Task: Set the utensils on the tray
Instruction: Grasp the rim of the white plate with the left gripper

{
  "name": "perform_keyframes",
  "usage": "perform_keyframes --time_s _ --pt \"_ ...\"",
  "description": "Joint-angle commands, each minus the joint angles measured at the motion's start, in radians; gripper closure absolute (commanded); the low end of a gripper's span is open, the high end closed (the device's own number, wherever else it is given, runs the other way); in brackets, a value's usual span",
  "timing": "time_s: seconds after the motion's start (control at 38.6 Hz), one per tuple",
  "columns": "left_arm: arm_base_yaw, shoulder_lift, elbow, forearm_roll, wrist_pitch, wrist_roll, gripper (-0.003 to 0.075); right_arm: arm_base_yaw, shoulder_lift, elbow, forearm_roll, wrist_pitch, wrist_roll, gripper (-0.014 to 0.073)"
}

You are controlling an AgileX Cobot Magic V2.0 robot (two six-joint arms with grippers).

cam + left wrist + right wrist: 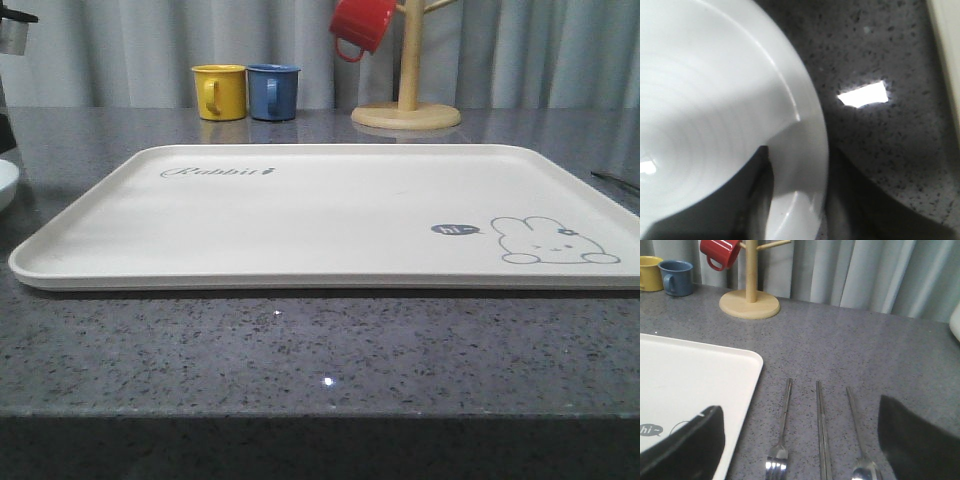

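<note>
Left end effector sits right at the white plate rim, still closing, not clamped on it. Right end effector, fingers apart, over fork, chopsticks, spoon on desk beside tray, marked "Rabbit" and "hi".

We see the cream tray lying flat and bare on the table. Right of it, the fork, chopsticks and spoon lie side by side. The white plate sits at its left.
</note>
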Motion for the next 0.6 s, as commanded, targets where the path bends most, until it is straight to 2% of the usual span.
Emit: perform_keyframes --time_s 0.0,0.05,0.18,0.31,0.47,0.57 --pt "-0.006 -0.024 -0.021 -0.021 -0.008 0.018 0.0695 -0.004 0.013 -0.032 0.002 -0.087 -0.005 -0.0048" --pt "-0.006 -0.026 -0.021 -0.021 -0.008 0.026 0.0736 -0.004 0.013 -0.032 0.002 -0.087 -0.005 -0.0048" --pt "-0.006 -0.036 -0.051 -0.021 0.02 0.041 0.0738 -0.004 0.013 -0.032 0.002 -0.087 -0.005 -0.0048" --pt "-0.021 -0.057 -0.158 0.032 0.126 0.041 0.0738 -0.004 0.013 -0.032 0.002 -0.087 -0.005 -0.0048" --pt "-0.112 -0.064 -0.335 0.175 0.233 -0.002 0.0738 -0.004 0.013 -0.032 0.002 -0.087 -0.005 -0.0048" --pt "-0.192 -0.064 -0.426 0.208 0.233 -0.004 0.0738 -0.004 0.013 -0.032 0.002 -0.087 -0.005 -0.0048"
